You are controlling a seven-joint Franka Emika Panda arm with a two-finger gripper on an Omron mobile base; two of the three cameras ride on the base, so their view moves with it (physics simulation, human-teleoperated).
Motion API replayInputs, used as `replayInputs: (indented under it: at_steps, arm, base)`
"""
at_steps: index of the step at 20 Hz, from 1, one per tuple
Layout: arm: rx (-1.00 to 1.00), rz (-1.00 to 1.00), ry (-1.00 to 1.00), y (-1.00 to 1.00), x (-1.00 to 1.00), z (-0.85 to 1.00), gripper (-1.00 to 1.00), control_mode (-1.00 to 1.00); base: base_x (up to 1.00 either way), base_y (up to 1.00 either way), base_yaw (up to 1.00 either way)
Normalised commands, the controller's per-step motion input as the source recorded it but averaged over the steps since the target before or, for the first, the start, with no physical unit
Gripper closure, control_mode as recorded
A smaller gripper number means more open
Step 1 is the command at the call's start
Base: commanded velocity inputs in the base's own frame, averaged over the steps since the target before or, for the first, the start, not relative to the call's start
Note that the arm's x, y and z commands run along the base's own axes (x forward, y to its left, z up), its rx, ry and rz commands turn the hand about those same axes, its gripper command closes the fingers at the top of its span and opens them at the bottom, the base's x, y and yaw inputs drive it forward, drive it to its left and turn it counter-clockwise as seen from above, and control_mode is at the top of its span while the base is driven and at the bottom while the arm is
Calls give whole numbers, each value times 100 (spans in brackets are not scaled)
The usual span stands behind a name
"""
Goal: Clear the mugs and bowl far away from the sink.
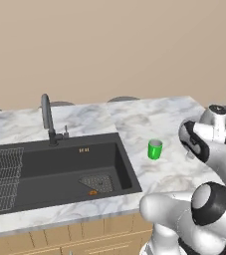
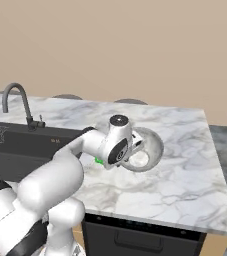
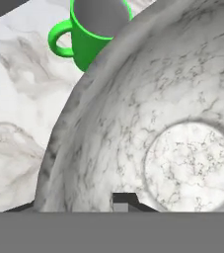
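Bowl rim between gripper fingers.

We see a marble counter across mid-frame, carrying a green mug right of center and a marbled bowl beside it.

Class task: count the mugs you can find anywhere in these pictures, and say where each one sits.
1. The green mug stands upright on the marble counter, right of the sink and just beside the bowl. A second mug may be hidden behind the arm.
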Motion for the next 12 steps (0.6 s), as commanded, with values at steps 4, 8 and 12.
replayInputs:
  at_steps: [4,8,12]
  arm:
    - [0,20,-43,0,-79,96,100,-100]
    - [0,14,-25,0,-65,50,100,-100]
    - [0,3,-1,0,-7,2,100,-100]
  base:
    - [0,0,0]
    - [0,0,0]
    - [0,0,0]
